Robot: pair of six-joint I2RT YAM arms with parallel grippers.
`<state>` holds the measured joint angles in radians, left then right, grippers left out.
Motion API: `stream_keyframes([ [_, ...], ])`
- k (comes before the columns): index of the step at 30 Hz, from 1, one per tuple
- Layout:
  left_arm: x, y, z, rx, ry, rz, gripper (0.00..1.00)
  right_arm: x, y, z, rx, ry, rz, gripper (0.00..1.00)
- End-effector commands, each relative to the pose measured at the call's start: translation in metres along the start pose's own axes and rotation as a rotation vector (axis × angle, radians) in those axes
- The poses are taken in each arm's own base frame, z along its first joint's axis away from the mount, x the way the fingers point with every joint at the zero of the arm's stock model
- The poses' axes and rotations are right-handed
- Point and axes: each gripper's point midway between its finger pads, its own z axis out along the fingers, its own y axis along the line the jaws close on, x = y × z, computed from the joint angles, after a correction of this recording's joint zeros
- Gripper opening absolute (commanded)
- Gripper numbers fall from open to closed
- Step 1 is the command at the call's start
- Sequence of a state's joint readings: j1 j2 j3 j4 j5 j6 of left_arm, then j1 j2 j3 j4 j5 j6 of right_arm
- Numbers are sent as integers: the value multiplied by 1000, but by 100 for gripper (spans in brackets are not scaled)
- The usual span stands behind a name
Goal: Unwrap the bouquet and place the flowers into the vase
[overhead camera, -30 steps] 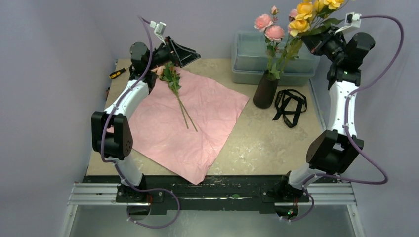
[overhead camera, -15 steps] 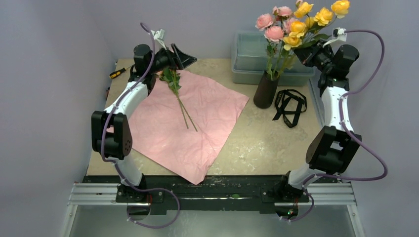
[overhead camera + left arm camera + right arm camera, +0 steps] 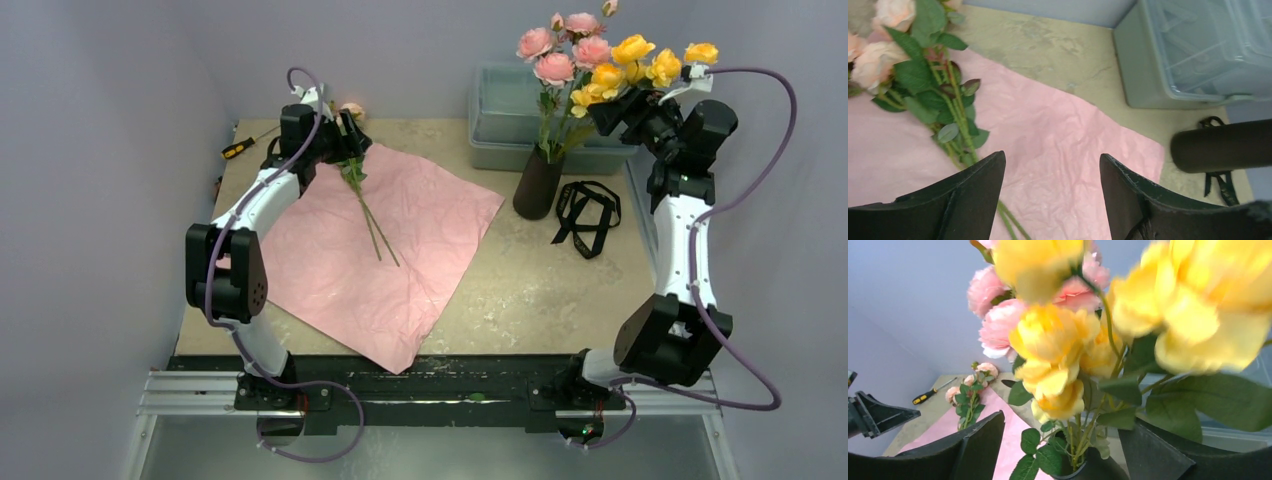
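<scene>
The bouquet's pale pink paper (image 3: 380, 260) lies spread flat on the table. A few pink flowers (image 3: 352, 175) rest on its far left corner, stems pointing toward me. My left gripper (image 3: 352, 135) hovers over their leaves, open and empty; in the left wrist view the stems (image 3: 955, 125) run past the left finger of this gripper (image 3: 1052, 165). The dark vase (image 3: 538, 185) stands at the right and holds pink and yellow flowers (image 3: 590, 65). My right gripper (image 3: 612, 108) is open beside the yellow blooms (image 3: 1058, 355), and the stems rise free between its jaws (image 3: 1060, 440).
A translucent grey-green plastic box (image 3: 510, 115) stands behind the vase against the back wall. The black ribbon (image 3: 588, 212) lies loose to the right of the vase. A yellow-handled screwdriver (image 3: 238, 148) lies at the far left table edge.
My right gripper has opened and let go of the yellow flowers, which now stand in the vase. My left gripper has swung down toward the pink flowers on the paper.
</scene>
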<state>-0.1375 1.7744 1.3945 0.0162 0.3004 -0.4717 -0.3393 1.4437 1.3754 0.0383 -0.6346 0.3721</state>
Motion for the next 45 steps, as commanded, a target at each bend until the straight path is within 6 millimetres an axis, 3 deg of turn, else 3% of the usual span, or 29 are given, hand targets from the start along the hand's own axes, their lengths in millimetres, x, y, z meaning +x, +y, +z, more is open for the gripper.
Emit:
stream_keyframes([
  [1, 2, 40, -9, -199, -4, 50, 66, -16, 12, -21, 39, -35, -63, 88],
  [6, 15, 49, -1, -202, 4, 44, 51, -18, 18, -40, 94, -28, -60, 95],
  [11, 7, 61, 21, -222, -39, 65, 40, -16, 26, -56, 113, -3, -70, 98],
  [19, 28, 86, 54, -273, 6, 34, 36, -28, 37, -69, 126, -5, -122, 98],
  [28, 51, 107, 79, -297, 39, 12, 33, -33, 40, -64, 103, 2, -113, 98],
  [38, 82, 134, 103, -350, 86, -5, 32, -41, 43, -62, 92, 1, -122, 98],
  [45, 93, 142, 104, -380, 108, -26, 22, -45, 49, -61, 66, -2, -135, 98],
])
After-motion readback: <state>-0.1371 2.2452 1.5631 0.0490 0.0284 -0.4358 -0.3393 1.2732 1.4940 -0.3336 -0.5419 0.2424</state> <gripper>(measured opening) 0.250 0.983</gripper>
